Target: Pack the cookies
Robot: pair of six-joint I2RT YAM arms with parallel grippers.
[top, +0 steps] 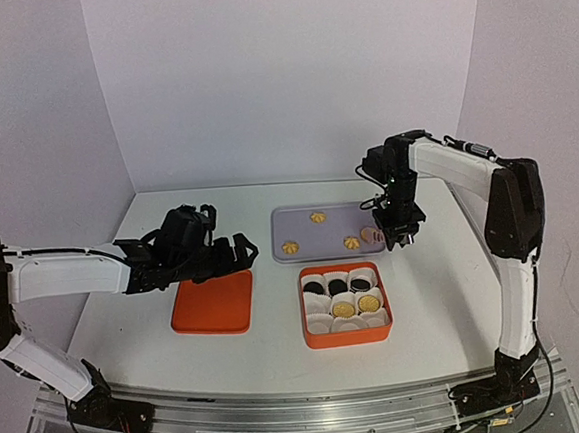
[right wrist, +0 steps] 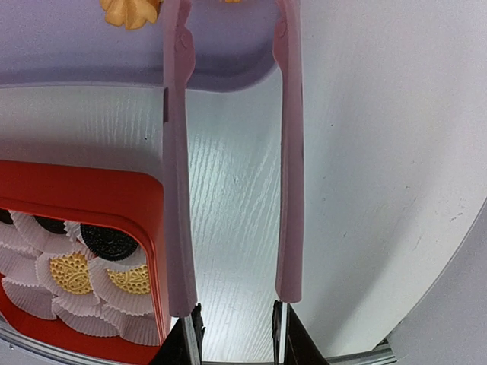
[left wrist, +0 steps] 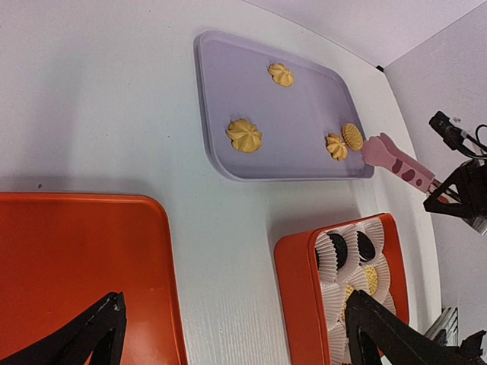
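Right gripper (top: 399, 233): my jaws are narrowed onto the handle end of the pink tongs (right wrist: 179, 190) and hold them. In the right wrist view the two tong arms run away from my fingers (right wrist: 190, 333) and stand apart, with bare table (right wrist: 236, 198), the tray's edge and a bit of a cookie showing between them. The tong tips reach the near right corner of the lavender tray (left wrist: 228, 61). I cannot tell whether they touch anything there.

Left gripper (top: 234, 253): my jaws are spread wide and hold nothing. I hang above the table beside the orange lid (left wrist: 76, 258), which lies flat to the left of the orange box (top: 347, 338).

Position of the cookies:
- Four lie on the lavender tray. Three are ridged flower cookies (left wrist: 243, 135): one toward the far side, one near the left edge, one near the right end.
- The fourth is a flat disc cookie (left wrist: 351, 136), just beside the right-hand flower cookie and close to the tong tips.
- Five sit in the orange box, each in one of the white paper cups (right wrist: 84, 308). Three black cookies (right wrist: 109, 242) fill the row nearest the tray. Two golden cookies (right wrist: 70, 272) sit in the middle row, side by side.

The orange box stands just in front of the tray, apart from it.
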